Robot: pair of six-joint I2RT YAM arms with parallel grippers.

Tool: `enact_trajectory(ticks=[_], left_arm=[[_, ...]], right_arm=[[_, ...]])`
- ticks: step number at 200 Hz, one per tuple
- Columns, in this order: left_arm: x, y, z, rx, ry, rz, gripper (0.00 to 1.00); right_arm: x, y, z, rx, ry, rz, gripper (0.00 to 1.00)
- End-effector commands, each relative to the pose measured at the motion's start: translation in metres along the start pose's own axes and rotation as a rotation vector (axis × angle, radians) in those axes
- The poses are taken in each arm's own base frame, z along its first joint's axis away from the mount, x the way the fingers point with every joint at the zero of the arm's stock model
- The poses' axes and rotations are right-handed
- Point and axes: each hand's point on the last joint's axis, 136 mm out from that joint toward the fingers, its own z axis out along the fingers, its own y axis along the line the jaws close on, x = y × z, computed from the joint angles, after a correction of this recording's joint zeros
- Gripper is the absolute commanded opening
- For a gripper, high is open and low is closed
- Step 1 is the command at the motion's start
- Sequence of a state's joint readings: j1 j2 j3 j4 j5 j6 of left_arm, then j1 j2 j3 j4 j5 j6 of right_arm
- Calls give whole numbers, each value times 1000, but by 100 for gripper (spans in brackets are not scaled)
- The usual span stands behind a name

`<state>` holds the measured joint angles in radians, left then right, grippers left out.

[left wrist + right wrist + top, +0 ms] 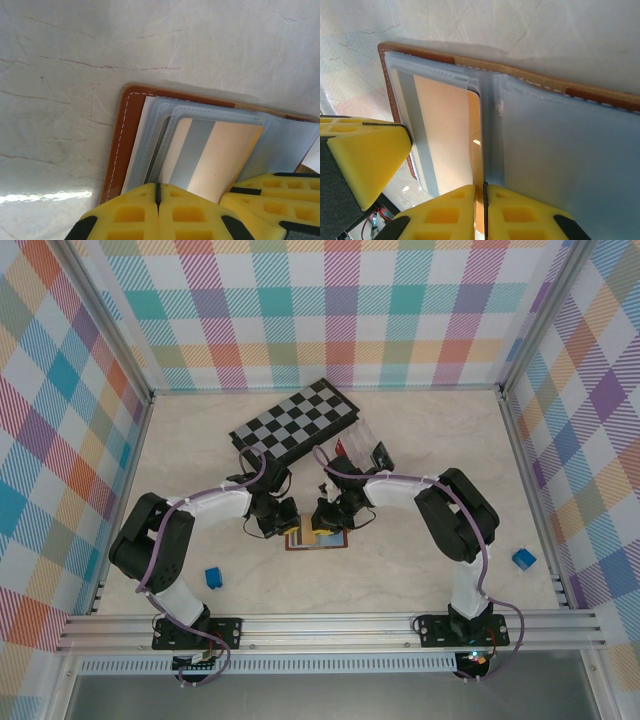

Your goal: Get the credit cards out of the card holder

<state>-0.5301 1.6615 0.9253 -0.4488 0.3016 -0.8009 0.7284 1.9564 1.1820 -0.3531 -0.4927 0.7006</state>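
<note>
Open card holder (316, 538), at centre just near of chessboard (295, 420), is flanked by left gripper (158, 194) & right gripper (484, 194), both closed at its near side (sleeve pinch unconfirmed); judged light, floppy, w/ slick sleeves; stiff card (220, 155) best taken edgewise.

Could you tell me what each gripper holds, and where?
Right gripper pinches the card holder at its centre fold; left gripper is shut at its near edge, grip unclear.

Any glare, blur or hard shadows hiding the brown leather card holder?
Top external: even light, soft shadows, brown leather card holder tiny in frame. Left wrist: white glare streak on the pale marbled table; holder stitching sharp. Right wrist: soft shadow behind the holder; table beyond it washed pale.
</note>
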Motion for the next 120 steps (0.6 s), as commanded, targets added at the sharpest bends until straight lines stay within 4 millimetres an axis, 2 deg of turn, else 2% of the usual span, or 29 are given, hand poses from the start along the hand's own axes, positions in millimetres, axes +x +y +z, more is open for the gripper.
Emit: enact_trajectory(ticks=[1, 59, 120], left_arm=[[16, 33, 13, -118, 40, -37, 2], [16, 32, 9, -109, 31, -29, 5], [8, 17, -5, -86, 7, 37, 11]], right_arm=[[5, 6, 6, -35, 27, -24, 11], [2, 13, -6, -45, -13, -44, 6], [7, 6, -19, 7, -52, -64, 6]])
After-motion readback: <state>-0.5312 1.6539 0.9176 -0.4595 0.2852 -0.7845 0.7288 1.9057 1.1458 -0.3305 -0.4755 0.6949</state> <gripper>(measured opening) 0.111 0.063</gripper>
